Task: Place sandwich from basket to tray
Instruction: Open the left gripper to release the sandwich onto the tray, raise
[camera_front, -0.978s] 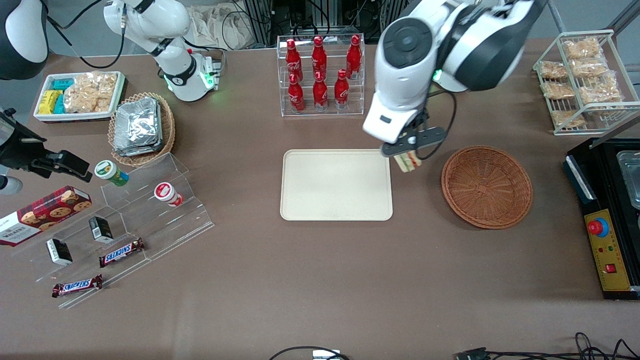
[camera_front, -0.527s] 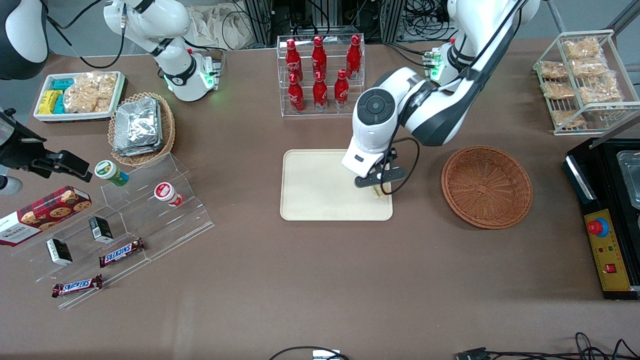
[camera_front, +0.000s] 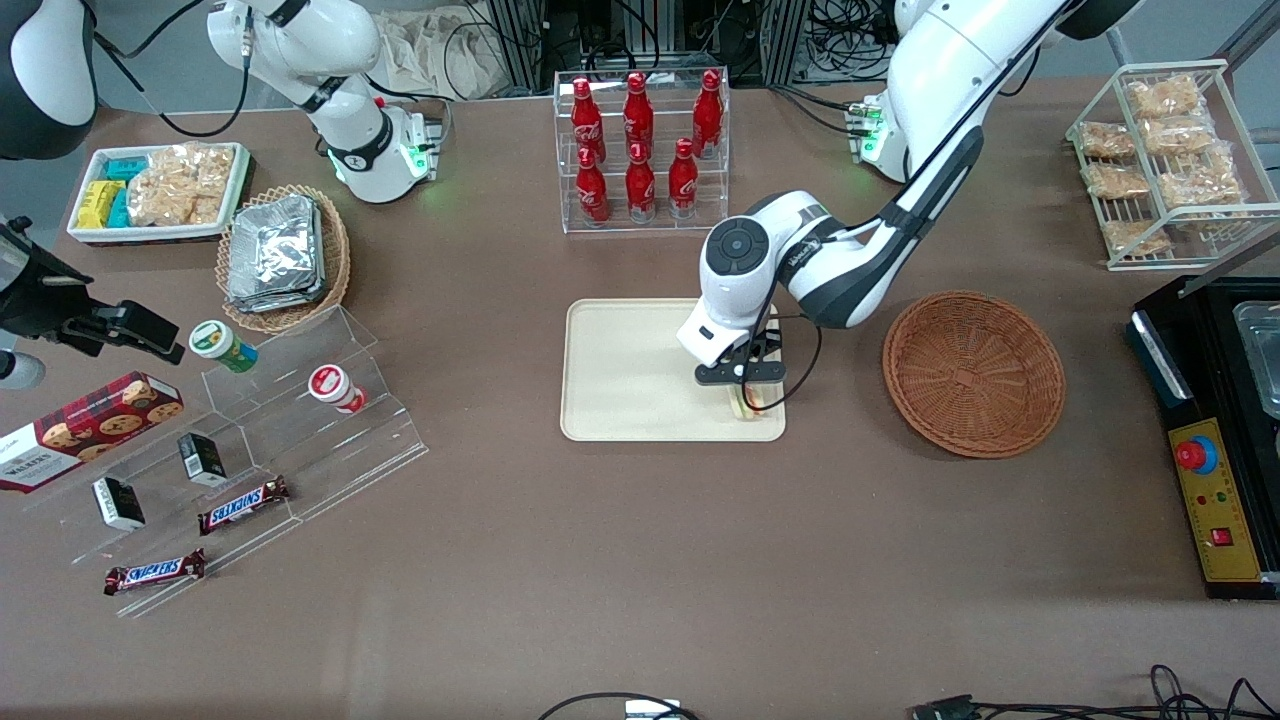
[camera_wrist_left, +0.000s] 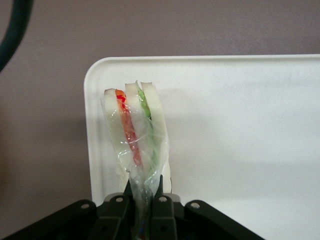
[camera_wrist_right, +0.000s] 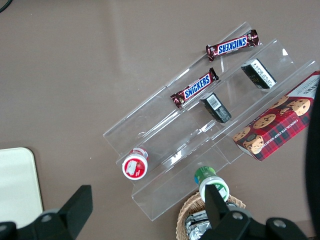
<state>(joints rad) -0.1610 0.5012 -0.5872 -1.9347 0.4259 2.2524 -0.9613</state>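
The sandwich (camera_wrist_left: 134, 134) is a plastic-wrapped wedge of white bread with red and green filling; it also shows in the front view (camera_front: 751, 401). My left gripper (camera_front: 746, 388) is shut on the sandwich by its wrap and holds it low over the corner of the cream tray (camera_front: 630, 385) nearest the basket and the front camera. In the wrist view the gripper (camera_wrist_left: 144, 192) pinches the wrap and the tray (camera_wrist_left: 240, 130) lies under the sandwich. The reddish-brown basket (camera_front: 973, 372) stands empty beside the tray, toward the working arm's end.
A clear rack of red bottles (camera_front: 640, 150) stands farther from the camera than the tray. A wire rack of snack bags (camera_front: 1165, 160) and a black box with a red button (camera_front: 1205, 470) stand at the working arm's end. A tan basket of foil packets (camera_front: 282, 255) and clear steps with candy (camera_front: 250, 440) lie toward the parked arm's end.
My gripper has carried the sandwich from above the gap between basket and tray onto the tray's near corner and has come down lower. It stays shut on the sandwich.
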